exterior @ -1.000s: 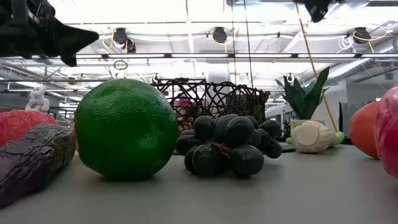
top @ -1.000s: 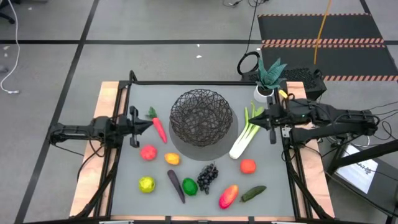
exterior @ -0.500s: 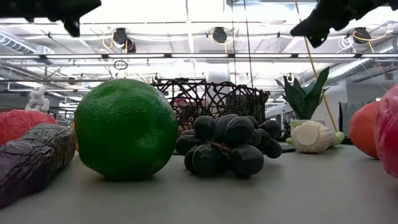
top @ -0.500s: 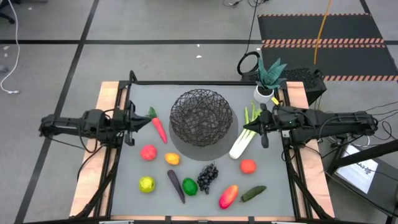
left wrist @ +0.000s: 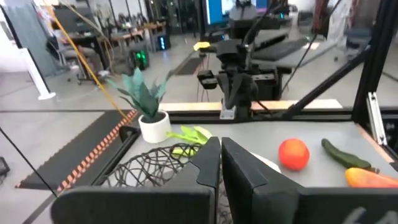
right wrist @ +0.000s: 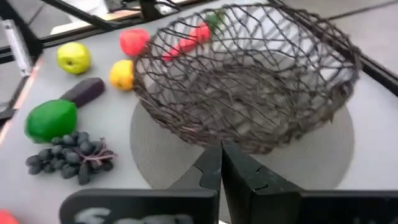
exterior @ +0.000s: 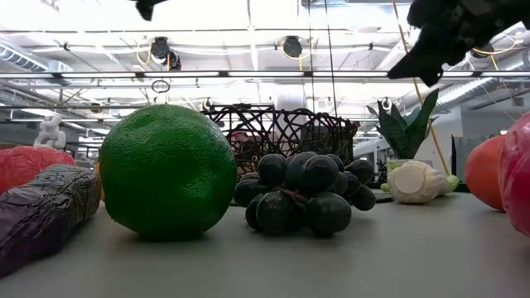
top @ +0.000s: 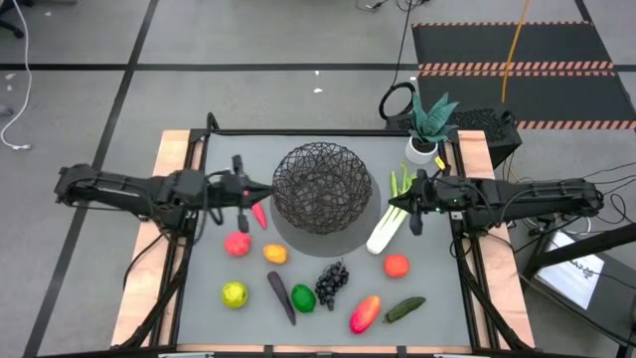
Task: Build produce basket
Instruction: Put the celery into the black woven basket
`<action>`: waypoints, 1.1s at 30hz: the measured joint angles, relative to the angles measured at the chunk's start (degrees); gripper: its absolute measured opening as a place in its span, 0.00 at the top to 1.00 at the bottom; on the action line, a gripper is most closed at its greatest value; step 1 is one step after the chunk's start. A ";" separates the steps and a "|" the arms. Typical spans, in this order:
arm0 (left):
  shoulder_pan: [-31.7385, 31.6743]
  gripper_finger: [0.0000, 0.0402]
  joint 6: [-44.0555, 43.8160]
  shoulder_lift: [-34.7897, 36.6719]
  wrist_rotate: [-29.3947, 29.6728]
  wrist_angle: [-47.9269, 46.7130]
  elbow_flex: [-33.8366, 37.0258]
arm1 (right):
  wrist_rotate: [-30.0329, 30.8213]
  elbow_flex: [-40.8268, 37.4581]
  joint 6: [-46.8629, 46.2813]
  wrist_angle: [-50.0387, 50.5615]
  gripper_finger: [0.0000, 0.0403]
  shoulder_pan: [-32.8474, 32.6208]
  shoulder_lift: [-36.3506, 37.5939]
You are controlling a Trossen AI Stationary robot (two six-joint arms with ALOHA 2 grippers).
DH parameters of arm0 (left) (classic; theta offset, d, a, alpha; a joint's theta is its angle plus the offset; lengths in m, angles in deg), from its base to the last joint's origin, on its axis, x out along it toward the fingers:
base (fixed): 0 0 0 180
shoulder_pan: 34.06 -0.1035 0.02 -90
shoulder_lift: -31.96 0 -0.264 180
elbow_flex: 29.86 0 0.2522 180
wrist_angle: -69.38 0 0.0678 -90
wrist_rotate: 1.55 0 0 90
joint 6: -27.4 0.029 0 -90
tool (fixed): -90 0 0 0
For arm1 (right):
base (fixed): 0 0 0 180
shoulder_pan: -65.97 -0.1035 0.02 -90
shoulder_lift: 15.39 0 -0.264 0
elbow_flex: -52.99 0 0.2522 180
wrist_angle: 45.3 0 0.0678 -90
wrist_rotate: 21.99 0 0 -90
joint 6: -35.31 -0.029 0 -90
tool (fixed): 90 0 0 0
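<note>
The black wire basket (top: 323, 187) stands on a round grey mat, with produce spread around it on the table. A leek (top: 394, 211) lies to its right and a carrot (top: 257, 213) to its left. A red fruit (top: 237, 244), an orange one (top: 275, 255), grapes (top: 332, 283) and a green fruit (exterior: 166, 170) lie nearer the front. My left gripper (top: 261, 189) hangs shut above the carrot, pointing level at the basket (left wrist: 155, 167). My right gripper (top: 394, 206) is shut above the leek, tipped down toward the basket (right wrist: 249, 74). Neither holds anything.
A potted plant (top: 429, 124) stands at the far right corner. Along the near side lie a yellow-green fruit (top: 234, 294), an eggplant (top: 281, 296), a red-orange fruit (top: 365, 313), a cucumber (top: 404, 309) and an orange-red fruit (top: 397, 266). Wooden rails run along the table's left and right edges.
My left gripper has risen and gone toward the table's right, from beside the carrot to just short of the basket's left rim. My right gripper has sunk and tipped down, edging toward the basket over the leek. Both stay shut. The produce has not moved.
</note>
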 joint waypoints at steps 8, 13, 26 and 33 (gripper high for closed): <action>-0.09 0.95 -0.80 -11.04 -0.27 -9.04 -9.91 | 3.80 -1.04 -11.20 5.53 0.99 -0.02 -0.11; -0.17 0.95 -0.68 -14.78 -0.31 -10.04 -12.73 | 13.88 -1.05 -20.31 11.46 0.99 0.00 -0.48; -0.17 0.95 -0.51 -15.31 -0.16 -9.97 -13.18 | 12.06 -1.05 -34.97 12.80 0.99 6.38 -13.50; -0.17 0.95 -0.49 -15.28 -0.14 -10.01 -13.18 | 7.22 -1.05 -37.66 13.01 0.99 11.92 -19.64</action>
